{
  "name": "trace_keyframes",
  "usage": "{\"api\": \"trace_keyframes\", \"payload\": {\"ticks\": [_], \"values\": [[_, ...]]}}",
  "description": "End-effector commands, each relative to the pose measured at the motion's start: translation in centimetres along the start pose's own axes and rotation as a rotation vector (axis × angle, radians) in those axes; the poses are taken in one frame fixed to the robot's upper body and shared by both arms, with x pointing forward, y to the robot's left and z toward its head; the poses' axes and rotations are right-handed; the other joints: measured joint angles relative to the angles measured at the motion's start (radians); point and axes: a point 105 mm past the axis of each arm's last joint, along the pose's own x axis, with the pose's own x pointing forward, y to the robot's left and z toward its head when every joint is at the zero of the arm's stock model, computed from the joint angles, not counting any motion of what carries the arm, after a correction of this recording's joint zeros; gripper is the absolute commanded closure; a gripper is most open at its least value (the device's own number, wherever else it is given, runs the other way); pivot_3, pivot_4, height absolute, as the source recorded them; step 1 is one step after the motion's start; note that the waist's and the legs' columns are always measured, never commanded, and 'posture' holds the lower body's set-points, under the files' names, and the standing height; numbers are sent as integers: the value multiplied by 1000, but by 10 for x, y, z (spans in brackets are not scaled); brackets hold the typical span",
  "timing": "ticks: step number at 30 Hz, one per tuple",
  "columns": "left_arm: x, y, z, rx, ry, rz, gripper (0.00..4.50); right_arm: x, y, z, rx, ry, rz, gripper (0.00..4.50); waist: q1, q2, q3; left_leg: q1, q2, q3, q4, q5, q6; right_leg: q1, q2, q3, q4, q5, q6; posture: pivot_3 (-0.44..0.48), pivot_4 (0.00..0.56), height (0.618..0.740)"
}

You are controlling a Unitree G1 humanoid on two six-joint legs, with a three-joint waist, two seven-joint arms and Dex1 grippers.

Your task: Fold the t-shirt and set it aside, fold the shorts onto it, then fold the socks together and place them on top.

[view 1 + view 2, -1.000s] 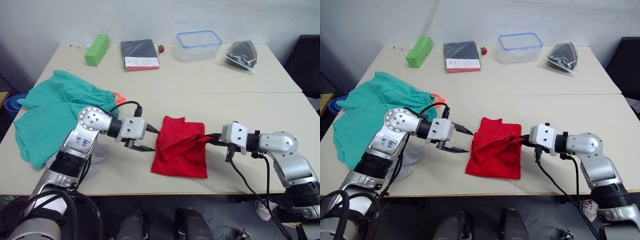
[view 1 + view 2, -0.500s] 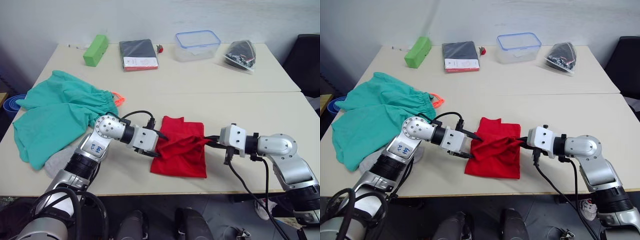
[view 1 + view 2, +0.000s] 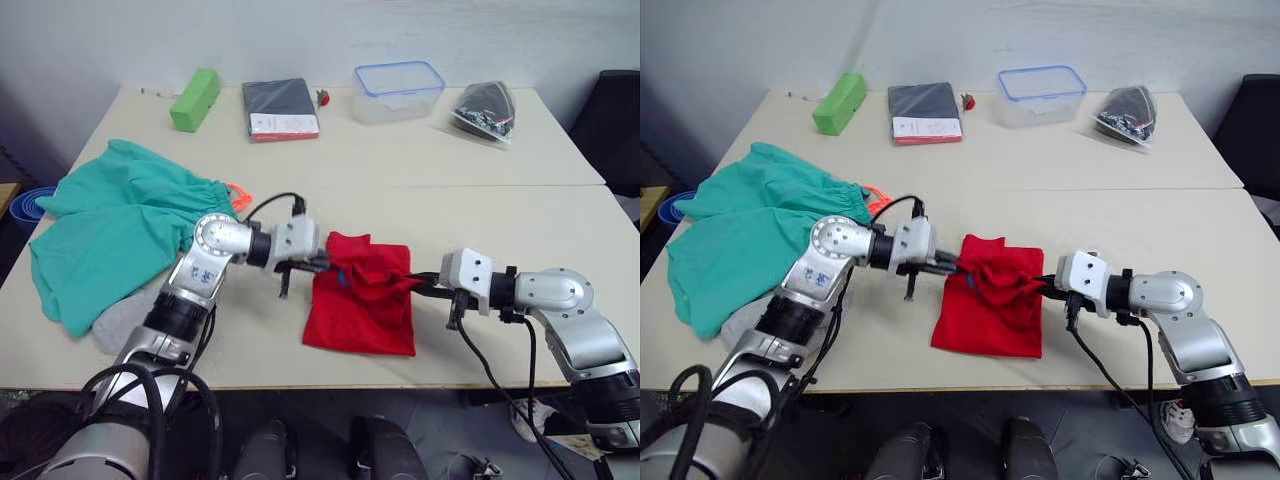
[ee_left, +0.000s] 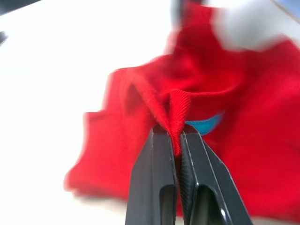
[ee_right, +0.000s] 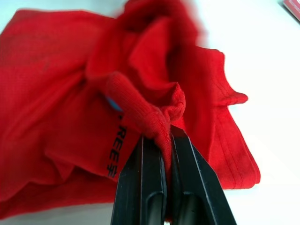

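Observation:
The red t-shirt [image 3: 362,300] lies bunched in the middle of the near table, its blue neck band showing in the folds. My left gripper [image 3: 325,265] is shut on a fold at its upper left edge; the left wrist view shows the black fingers [image 4: 157,178] pinching red cloth. At the garment's right edge my right gripper [image 3: 420,286] is shut on another raised fold [image 5: 154,122]. The teal-green shorts [image 3: 120,225] are spread at the table's left, orange drawstring [image 3: 238,193] beside the waist. A grey sock [image 3: 125,318] lies partly under my left arm.
Along the far table stand a green box [image 3: 194,99], a dark flat package [image 3: 279,108], a clear tub with a blue rim [image 3: 398,90] and a plastic bag [image 3: 485,108]. A black chair [image 3: 620,120] is at the right. Bare tabletop [image 3: 480,200] lies beyond the t-shirt.
My left gripper moved right to the t-shirt's left edge and closed on a fold of it. The right gripper kept its hold and place.

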Motion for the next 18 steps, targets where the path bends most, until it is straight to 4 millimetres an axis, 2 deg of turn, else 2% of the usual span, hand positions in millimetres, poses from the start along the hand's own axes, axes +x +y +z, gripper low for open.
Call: {"api": "trace_keyframes", "payload": {"ticks": [1, 4, 10, 15, 17, 18], "values": [[3, 21, -1, -272, -48, 113, 4477, -1, -19, 13, 185, -70, -72, 4500, -3, 0, 0, 0, 0, 0, 0, 0, 0, 0, 0, 0, 0, 0, 0, 0, 150, 740], [10, 33, -4, -441, -66, 187, 4477, 5, -32, 12, 325, -79, -132, 4500, -3, 0, 0, 0, 1, 0, -1, 0, 0, 0, 0, 0, 2, 0, 0, 0, 150, 740], [14, 39, -17, -559, -30, 254, 4477, 17, -65, 8, 497, -64, -291, 4500, -4, 0, 0, -2, 1, 0, -1, 0, -1, -2, 0, -1, 2, 0, 0, 0, 150, 740], [12, 42, -20, -636, -41, 288, 4477, 24, -62, -2, 511, 6, -262, 4500, -1, 0, 0, -3, 0, -1, -1, 0, -1, -2, 0, -1, 2, 0, 0, 0, 150, 740], [11, 46, -23, -662, -41, 317, 4500, 23, -63, -15, 535, 68, -283, 4013, -2, 0, 0, -4, 0, -1, -1, 0, -1, -2, 0, -1, 2, 0, 0, 0, 150, 740], [10, 48, -24, -688, -47, 337, 4247, 21, -65, -21, 536, 91, -305, 3760, -2, 0, 0, -4, 0, -1, -1, 0, -1, -2, 0, -1, 2, 0, 0, 0, 150, 740]]}}
